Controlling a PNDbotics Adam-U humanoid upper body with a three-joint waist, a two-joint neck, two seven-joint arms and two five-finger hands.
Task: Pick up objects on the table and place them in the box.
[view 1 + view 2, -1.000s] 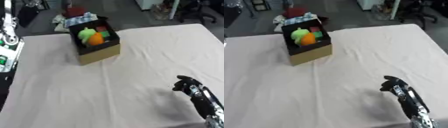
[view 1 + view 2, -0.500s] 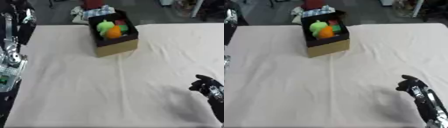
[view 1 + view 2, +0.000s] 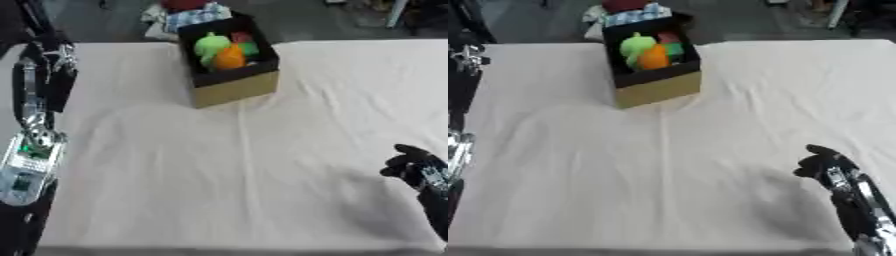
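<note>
A black-lined cardboard box stands at the far middle of the white-clothed table. Inside it lie a green object, an orange one and a red one. My right hand hovers low over the cloth at the near right, far from the box, fingers relaxed and holding nothing. My left arm runs up the table's left edge, and its hand shows as a dark shape at the far left. I see no loose object on the cloth.
A heap of cloth and other things lies on the floor just behind the box. Chair legs stand beyond the far right edge. The cloth has shallow folds running toward the box.
The camera has tilted, so the whole picture has slid right and the left arm shows more. The right hand stays near the same spot on the cloth.
</note>
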